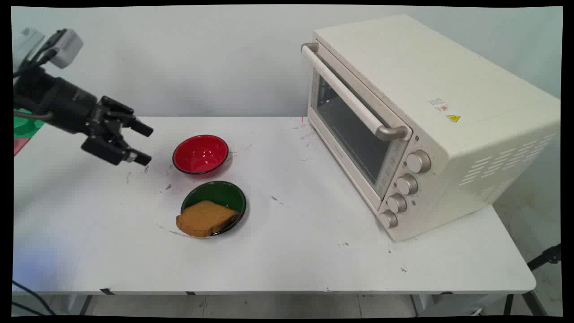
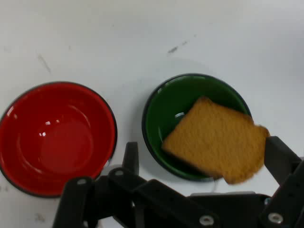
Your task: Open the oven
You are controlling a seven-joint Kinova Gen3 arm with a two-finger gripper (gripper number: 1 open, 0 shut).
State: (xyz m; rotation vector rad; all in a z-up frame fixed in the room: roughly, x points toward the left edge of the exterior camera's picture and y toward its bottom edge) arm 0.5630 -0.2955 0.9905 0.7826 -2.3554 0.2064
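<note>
My black gripper hangs open above the table's left side, with nothing between its fingers. Just to its right stands an empty red bowl. In front of that sits a green bowl with a slice of brown toast leaning in it, one corner sticking out over the rim. The hand view looks down on both: the red bowl on the left, the green bowl with the toast on the right. The gripper is spread wide at the bottom edge, one fingertip between the bowls.
A cream toaster oven with its glass door shut stands on the right of the white table, its knobs facing the near side. A green and red object lies at the far left edge.
</note>
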